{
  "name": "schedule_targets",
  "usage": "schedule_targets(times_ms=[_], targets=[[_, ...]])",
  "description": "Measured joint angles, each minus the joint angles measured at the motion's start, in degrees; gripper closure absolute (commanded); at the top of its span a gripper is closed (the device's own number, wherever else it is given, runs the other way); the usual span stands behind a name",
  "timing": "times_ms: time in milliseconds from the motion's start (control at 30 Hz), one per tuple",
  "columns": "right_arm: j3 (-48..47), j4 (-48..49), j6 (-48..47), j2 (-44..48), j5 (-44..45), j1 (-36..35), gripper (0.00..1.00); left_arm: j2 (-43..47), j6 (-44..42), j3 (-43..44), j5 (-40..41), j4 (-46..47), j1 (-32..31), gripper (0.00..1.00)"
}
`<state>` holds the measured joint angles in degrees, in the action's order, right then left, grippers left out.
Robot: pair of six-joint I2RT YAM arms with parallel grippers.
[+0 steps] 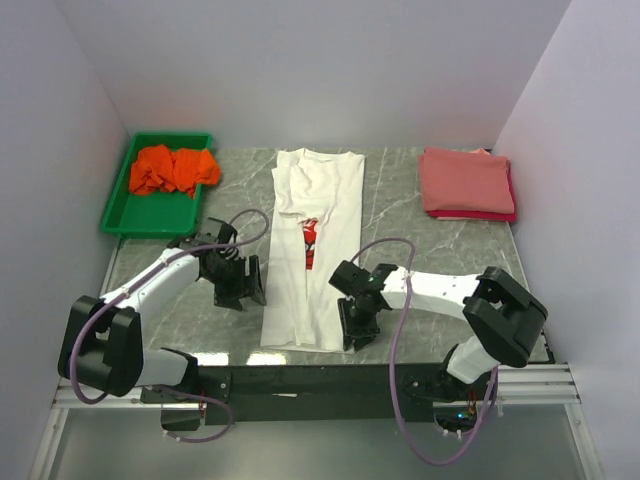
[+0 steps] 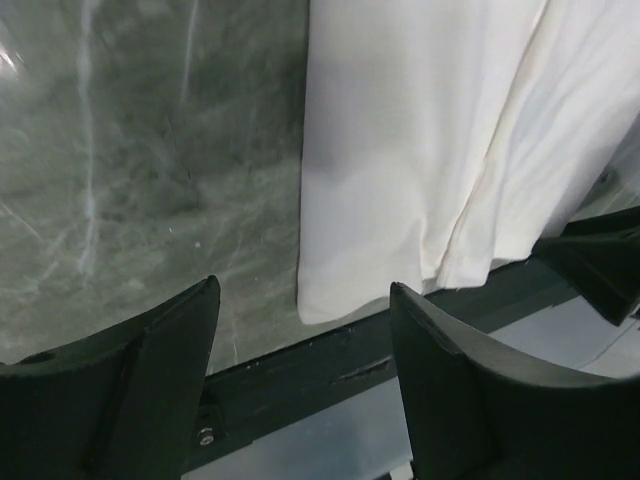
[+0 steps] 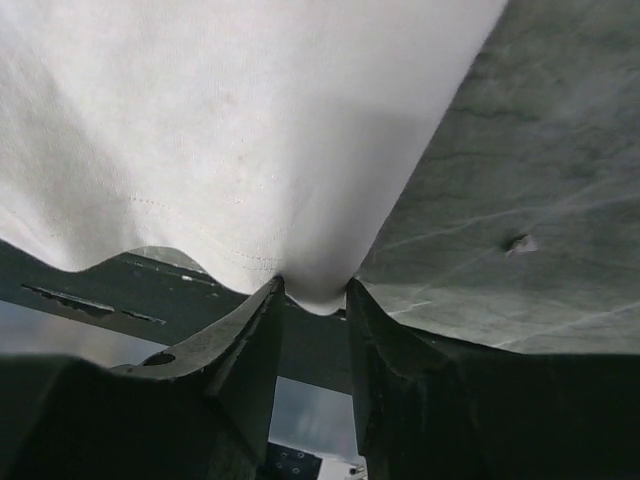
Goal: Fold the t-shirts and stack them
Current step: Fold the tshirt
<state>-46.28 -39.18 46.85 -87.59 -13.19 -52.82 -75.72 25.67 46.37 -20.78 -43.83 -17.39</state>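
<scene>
White t-shirt (image 1: 320,200) laid out as a long narrow strip down the middle of the desk (image 1: 420,250), collar far, hem at the near edge, sides already turned in, red print peeking through at the centre. Apparently set up that way for a lengthwise fold, hem toward collar, hence both arms down at the near corners.

Right gripper (image 1: 358,325): jaws closing on the near right hem corner, cloth bunched between them, right at the desk's lip. Left gripper (image 1: 240,285): jaws released and spread wide, nothing in them, poised just beside the near left corner, apparently clear of the cloth.

Both arms stretched forward low over the desk, wrists tipped down, mirroring each other on either side of the strip.

Elsewhere: orange t-shirt (image 1: 175,168) crumpled in the green tray (image 1: 118,205) far left, not yet folded. Salmon-pink t-shirt (image 1: 465,180) folded flat far right, resting on a red t-shirt (image 1: 495,214): likely the stack to join.
</scene>
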Motion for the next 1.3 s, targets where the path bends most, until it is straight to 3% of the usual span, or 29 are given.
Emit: schedule_targets(times_ms=[233, 1033, 1300], targets=[[1.5, 0.9, 0.3, -0.7, -1.4, -1.2, 0.71, -0.2, 0.6, -2.6, -1.2, -0.9, -3.3, 0.27], [3.5, 1.9, 2.1, 0.7, -2.6, -1.3, 0.74, -5.6, 7.0, -7.8, -2.2, 0.1, -11.8, 0.35], [3.5, 1.9, 2.1, 0.7, -2.5, -1.4, 0.74, -6.3, 8.1, -7.8, -0.8, 0.1, -13.0, 0.42]])
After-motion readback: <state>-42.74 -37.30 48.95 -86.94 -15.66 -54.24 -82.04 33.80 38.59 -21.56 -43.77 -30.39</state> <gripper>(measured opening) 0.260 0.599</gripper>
